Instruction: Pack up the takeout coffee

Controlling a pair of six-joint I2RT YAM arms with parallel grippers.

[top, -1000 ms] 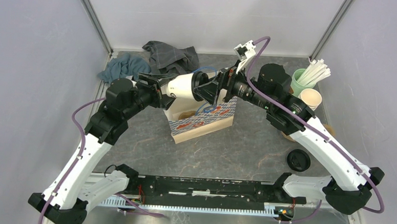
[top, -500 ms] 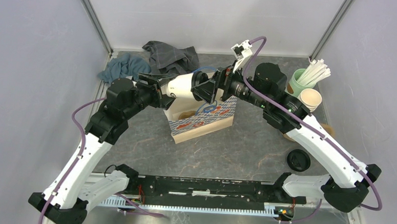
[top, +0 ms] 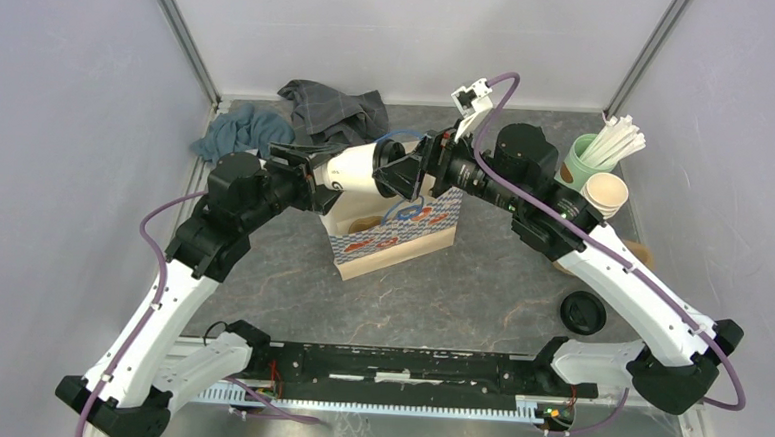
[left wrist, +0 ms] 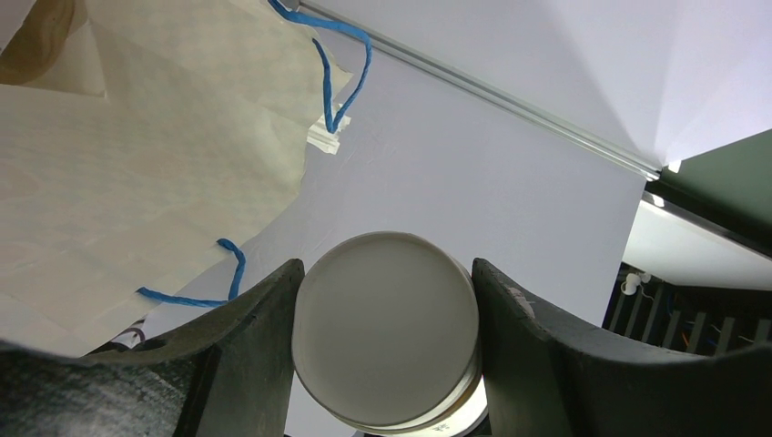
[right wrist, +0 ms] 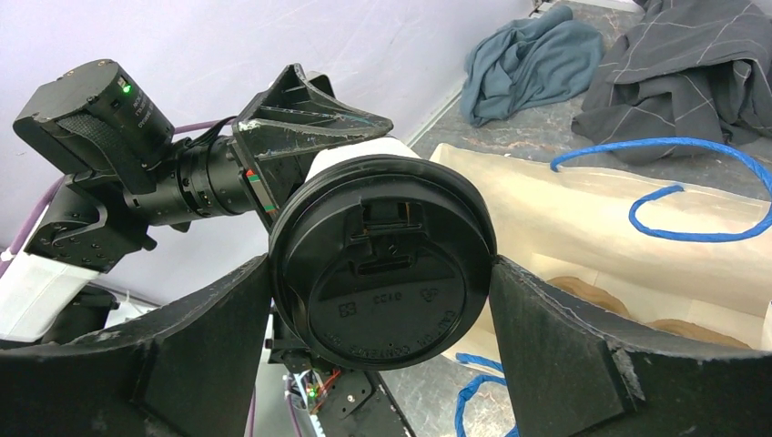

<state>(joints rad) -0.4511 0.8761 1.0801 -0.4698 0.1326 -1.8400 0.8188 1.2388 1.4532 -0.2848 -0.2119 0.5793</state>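
The takeout coffee (top: 359, 167), a cream-white cup with a black lid (top: 391, 169), is held on its side in the air above the open paper bag (top: 403, 229). My left gripper (top: 334, 169) is shut on the cup's base end; the left wrist view shows the round base (left wrist: 385, 341) pinched between both fingers (left wrist: 246, 346). My right gripper (top: 411, 172) is shut on the lid end; the right wrist view shows the black lid (right wrist: 382, 246) touching both fingers (right wrist: 564, 346). The bag has blue rope handles (right wrist: 674, 182) and shows below the cup (right wrist: 583, 218).
A grey cloth (top: 331, 110) and a teal cloth (top: 243, 131) lie at the back. A mint-green cup of white straws (top: 589, 157) and a stack of cream cups (top: 606, 193) stand at the right. A loose black lid (top: 583, 313) lies front right. Brown items (top: 366, 222) lie inside the bag.
My right arm has shifted slightly left, closing on the lid end of the cup. The left arm and the cup have barely moved.
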